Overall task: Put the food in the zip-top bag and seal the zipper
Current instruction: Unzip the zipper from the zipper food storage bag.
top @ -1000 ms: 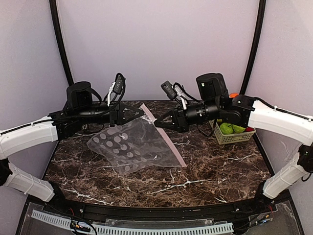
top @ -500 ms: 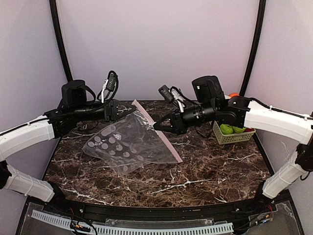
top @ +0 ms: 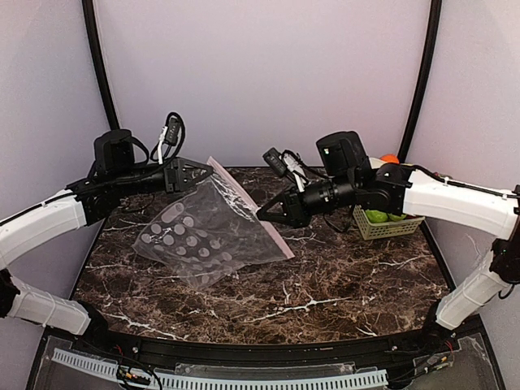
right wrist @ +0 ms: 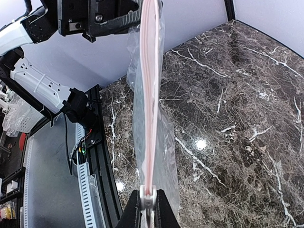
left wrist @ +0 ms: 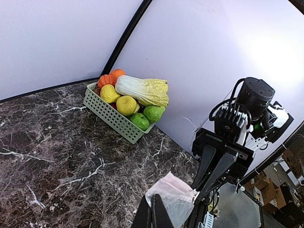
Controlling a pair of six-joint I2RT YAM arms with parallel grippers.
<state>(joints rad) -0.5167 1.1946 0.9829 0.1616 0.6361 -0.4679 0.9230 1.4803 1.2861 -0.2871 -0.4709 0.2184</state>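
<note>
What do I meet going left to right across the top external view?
Left end effector → right end effector → basket holding the food. The zip-top bag, gripped by both end effectors, spans beneath them, so it is left out.

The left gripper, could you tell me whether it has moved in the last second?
Yes. In the top view the left gripper moved leftward, away from the basket, pulling the zip-top bag along.

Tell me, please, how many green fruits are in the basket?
2 fruits, side by side at the basket's end: one against the cabbage, one by the rim. Others may be hidden.
</note>
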